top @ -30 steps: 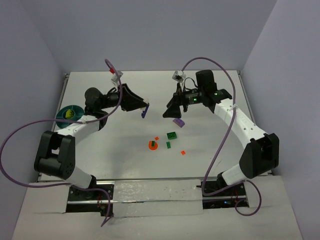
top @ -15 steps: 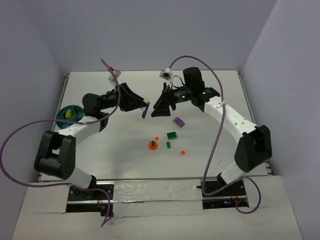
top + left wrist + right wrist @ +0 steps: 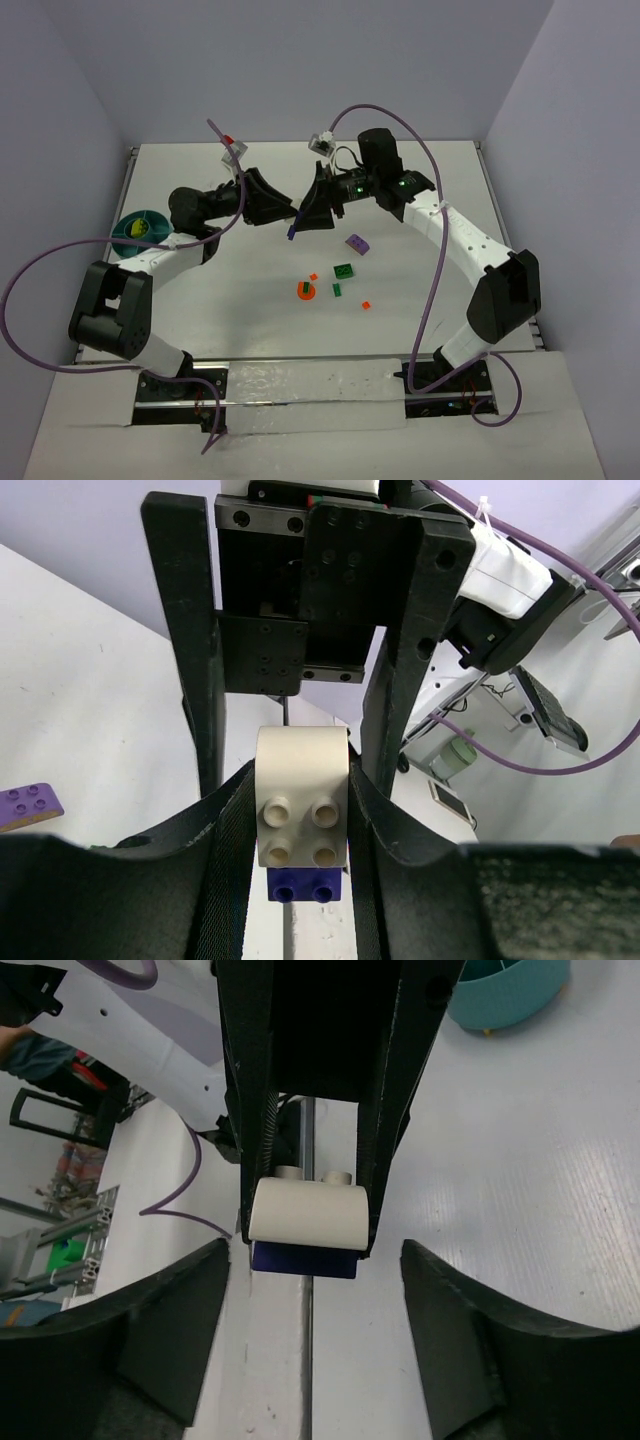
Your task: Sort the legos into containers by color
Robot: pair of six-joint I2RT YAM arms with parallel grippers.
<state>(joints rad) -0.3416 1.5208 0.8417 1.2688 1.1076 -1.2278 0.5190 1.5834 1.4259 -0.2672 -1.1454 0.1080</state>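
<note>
My left gripper (image 3: pixel 291 213) is shut on a white brick (image 3: pixel 303 800) stacked on a dark purple brick (image 3: pixel 305 885), held above the table. My right gripper (image 3: pixel 309 211) faces it tip to tip, open. In the right wrist view its fingers (image 3: pixel 180 1320) stand wide on either side of the white brick (image 3: pixel 308 1213) and the purple brick (image 3: pixel 303 1260), not touching them. On the table lie a purple flat brick (image 3: pixel 357 243), a green brick (image 3: pixel 344 270), a small dark green bit (image 3: pixel 337 290), a round orange piece (image 3: pixel 305 290) and two orange bits (image 3: pixel 366 303). The teal bowl (image 3: pixel 124 224) holds a lime piece.
The teal bowl stands at the far left by the left arm and also shows at the top of the right wrist view (image 3: pixel 505 990). Purple cables loop from both arms. The table's raised edges run along the left, back and right.
My right arm has swung left toward the left gripper, bringing its open jaws around the held white and purple stack. The left gripper has barely moved.
</note>
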